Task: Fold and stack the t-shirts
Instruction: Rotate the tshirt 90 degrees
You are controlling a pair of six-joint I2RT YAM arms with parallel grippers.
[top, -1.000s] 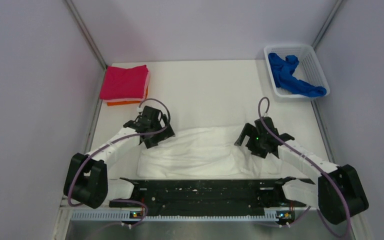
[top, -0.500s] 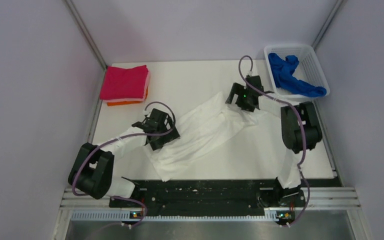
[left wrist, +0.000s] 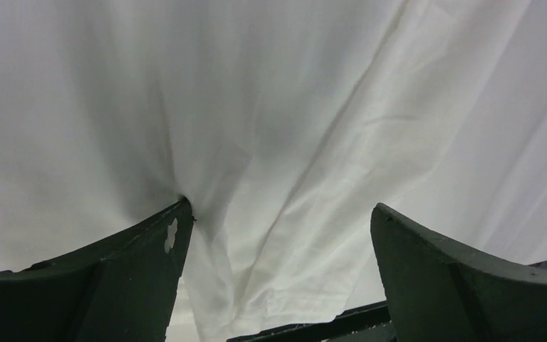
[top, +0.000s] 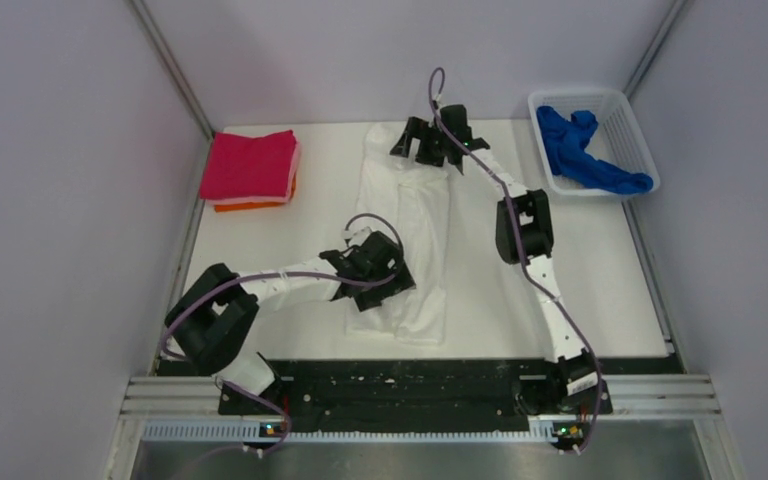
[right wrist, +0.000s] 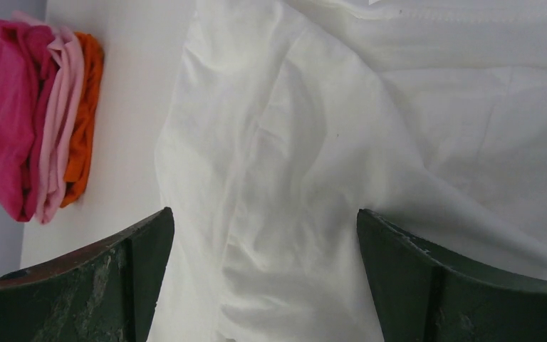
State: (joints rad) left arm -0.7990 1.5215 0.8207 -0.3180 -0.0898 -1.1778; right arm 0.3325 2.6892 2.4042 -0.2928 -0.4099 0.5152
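I have the white soft-cloth t-shirt (top: pixel 405 215) laid out as a long, narrow strip that runs from near to far across the middle of the white worktop (top: pixel 605 270).

My left tool (top: pixel 380 275) sits over the near end of that strip, towards its left edge. In the left wrist view its two dark fingers (left wrist: pixel 149 246) stand wide apart. White cloth fills most of the view beyond them, and a crease gathers right at the tip of the left-hand finger.

My right tool (top: pixel 420 143) is stretched out to the far end of the shirt, at the far edge of the worktop. In the right wrist view its dark fingers (right wrist: pixel 413 267) are likewise spread apart, and rumpled white cloth lies below and between them.

At the far left corner of the worktop the folded magenta t-shirt (top: pixel 250 162) lies on top of the folded orange one (top: pixel 245 206), well apart from the white shirt. The right wrist view shows a pale pink layer (right wrist: pixel 60 128) between those two.

At the far right, the royal-blue t-shirt (top: pixel 580 150) lies bunched up inside the white plastic mesh basket (top: pixel 622 120), with one end trailing over the basket's near right rim.
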